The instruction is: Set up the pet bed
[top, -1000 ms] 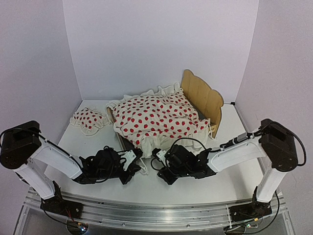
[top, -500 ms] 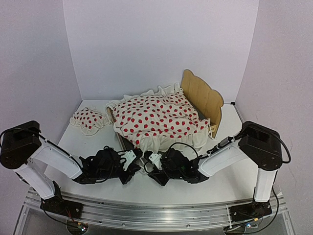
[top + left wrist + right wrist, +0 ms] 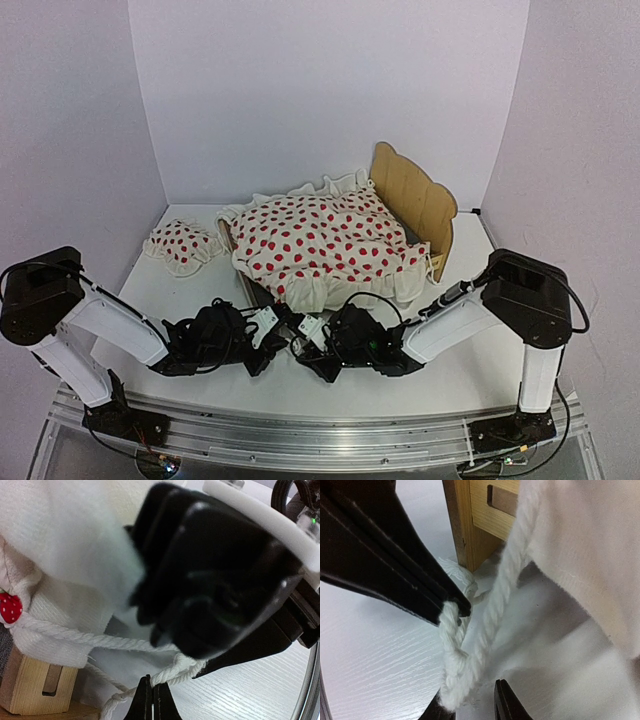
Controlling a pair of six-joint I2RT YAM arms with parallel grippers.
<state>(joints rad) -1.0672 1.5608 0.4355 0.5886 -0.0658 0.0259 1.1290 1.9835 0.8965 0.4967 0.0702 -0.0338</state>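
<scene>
The pet bed (image 3: pixel 412 196) stands at mid-table, its scalloped headboard on the right, and the red-dotted blanket (image 3: pixel 325 240) covers most of it. A wooden bed leg shows in the left wrist view (image 3: pixel 35 685) and in the right wrist view (image 3: pixel 475 525). My left gripper (image 3: pixel 283 324) sits at the bed's near corner, shut on the blanket's white twisted cord (image 3: pixel 180 672). My right gripper (image 3: pixel 302 340) is right against it, tip to tip. In its own view the right gripper (image 3: pixel 472 707) is open, with the cord's knotted loop (image 3: pixel 457 670) hanging from my left gripper's tip.
The small red-dotted pillow (image 3: pixel 180 245) lies on the table left of the bed. White walls close in the back and both sides. The right gripper's black body (image 3: pixel 215 580) fills much of the left wrist view.
My right gripper has slid left along the bed's near edge until it meets the left gripper at the cord. The left gripper has stayed put, shut on the cord.
</scene>
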